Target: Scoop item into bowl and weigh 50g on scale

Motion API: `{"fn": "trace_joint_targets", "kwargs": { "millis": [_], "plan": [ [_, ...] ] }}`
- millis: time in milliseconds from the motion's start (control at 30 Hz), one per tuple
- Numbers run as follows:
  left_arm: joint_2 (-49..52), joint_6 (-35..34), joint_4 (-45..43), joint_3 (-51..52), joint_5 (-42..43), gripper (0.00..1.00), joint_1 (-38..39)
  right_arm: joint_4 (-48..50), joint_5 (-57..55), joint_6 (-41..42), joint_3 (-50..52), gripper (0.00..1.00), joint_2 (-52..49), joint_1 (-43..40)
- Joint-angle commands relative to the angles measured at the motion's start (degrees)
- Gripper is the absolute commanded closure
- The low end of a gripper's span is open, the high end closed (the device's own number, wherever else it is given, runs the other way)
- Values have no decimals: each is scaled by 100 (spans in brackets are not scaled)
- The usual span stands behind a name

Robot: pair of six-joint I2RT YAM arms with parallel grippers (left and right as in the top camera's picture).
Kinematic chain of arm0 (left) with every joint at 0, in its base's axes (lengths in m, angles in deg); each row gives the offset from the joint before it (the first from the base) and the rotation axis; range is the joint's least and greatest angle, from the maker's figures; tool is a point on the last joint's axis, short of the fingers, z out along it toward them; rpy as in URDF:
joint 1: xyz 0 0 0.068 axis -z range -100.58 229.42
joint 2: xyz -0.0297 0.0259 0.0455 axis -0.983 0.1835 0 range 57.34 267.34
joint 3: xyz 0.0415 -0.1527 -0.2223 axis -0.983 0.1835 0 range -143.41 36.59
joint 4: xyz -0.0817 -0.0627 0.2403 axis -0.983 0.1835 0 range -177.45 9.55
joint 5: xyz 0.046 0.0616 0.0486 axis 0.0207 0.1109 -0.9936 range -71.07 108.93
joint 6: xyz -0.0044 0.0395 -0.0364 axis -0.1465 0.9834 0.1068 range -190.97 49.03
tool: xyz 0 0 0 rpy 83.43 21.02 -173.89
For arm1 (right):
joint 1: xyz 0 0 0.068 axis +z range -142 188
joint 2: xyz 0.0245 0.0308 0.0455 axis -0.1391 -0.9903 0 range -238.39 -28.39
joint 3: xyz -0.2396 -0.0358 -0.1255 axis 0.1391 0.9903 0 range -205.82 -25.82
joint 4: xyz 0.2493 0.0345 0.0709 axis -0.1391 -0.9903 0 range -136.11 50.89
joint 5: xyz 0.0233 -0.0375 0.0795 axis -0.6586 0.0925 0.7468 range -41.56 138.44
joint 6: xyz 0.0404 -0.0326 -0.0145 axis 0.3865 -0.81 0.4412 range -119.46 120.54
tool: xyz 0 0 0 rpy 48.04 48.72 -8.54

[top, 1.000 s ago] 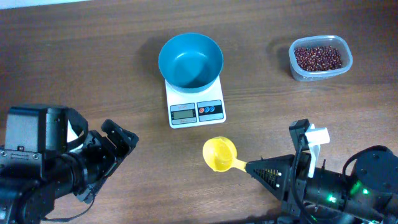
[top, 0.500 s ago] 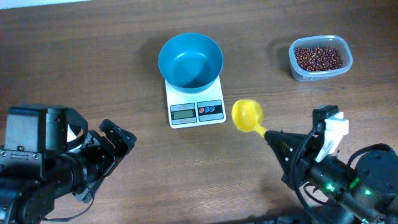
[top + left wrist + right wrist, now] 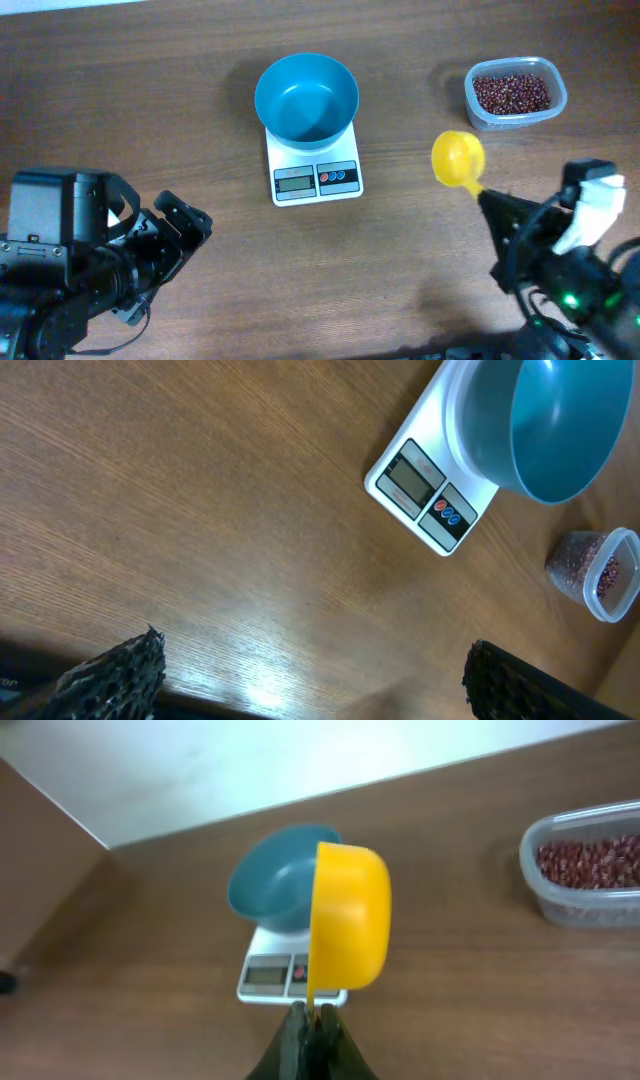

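Observation:
The blue bowl (image 3: 306,97) sits empty on the white scale (image 3: 315,175); both also show in the left wrist view, the bowl (image 3: 545,430) and the scale (image 3: 428,495), and in the right wrist view, the bowl (image 3: 275,885) and the scale (image 3: 268,977). The reddish-brown beans (image 3: 511,92) lie in a clear tub (image 3: 473,103) at the far right, with the beans also in the right wrist view (image 3: 590,860). My right gripper (image 3: 492,203) is shut on the handle of the yellow scoop (image 3: 458,157), held in the air below-left of the tub; the scoop (image 3: 350,915) looks empty. My left gripper (image 3: 185,235) is open and empty at the lower left.
The wooden table (image 3: 150,110) spreads all round. A pale wall or floor strip (image 3: 250,760) lies beyond the table's far edge in the right wrist view.
My right gripper has carried the yellow scoop up and to the right, from near the scale's front towards the bean tub. The left arm has barely moved.

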Motion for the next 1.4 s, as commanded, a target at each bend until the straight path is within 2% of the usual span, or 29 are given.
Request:
{"fn": "trace_joint_targets", "kwargs": {
  "millis": [0,33,67,100,133,167,233,300,367,433,500,667,767,867,1000,1200,1367],
  "plan": [
    [-13,66,-101,-83,-101,1,-13,-540,-138,-13,-588,96,13,-28],
    [-13,66,-144,-83,-103,1,-13,-793,-136,52,-726,96,11,-28],
    [-13,66,-144,-83,-101,41,-13,-994,-140,166,-817,96,11,-28],
    [-13,66,-142,-83,-101,69,-13,-1113,-136,442,-837,96,13,-28],
    [-13,66,-144,-83,-101,93,-13,-1185,-111,857,-837,96,13,-26],
    [-13,66,-142,-83,-92,100,-13,-1204,-57,1167,-837,96,11,-26],
    [-13,68,-70,-83,-59,100,-13,-1200,63,1257,-837,96,13,-26],
    [-13,68,-46,-83,402,100,-13,-1204,81,1255,-835,96,13,-26],
    [-13,127,-369,-83,494,100,4,-1292,81,1255,-835,96,13,-26],
    [-13,1025,-1047,-83,702,100,284,-1285,79,1255,-835,96,13,-26],
    [-13,1176,-1456,-85,669,100,693,-1287,76,1255,-831,96,13,-28],
    [234,1493,-1812,-85,-743,100,2096,-1364,52,1255,-831,96,13,-26],
    [1147,1606,-2208,-85,-1622,100,3209,-1419,-83,1255,-831,96,13,-28],
    [2275,1606,-2518,-85,-2356,100,3807,-1722,-164,1252,-831,96,13,-28],
    [3611,1606,-3383,-85,-2398,100,3866,-1908,-260,1255,-831,96,13,-28],
    [4605,1604,-4715,-83,-2483,100,3862,-1919,-415,1255,-831,96,13,-28],
    [4795,1604,-4878,-83,-2695,100,3729,-1917,-415,1255,-831,96,13,-28]
  ]
}}
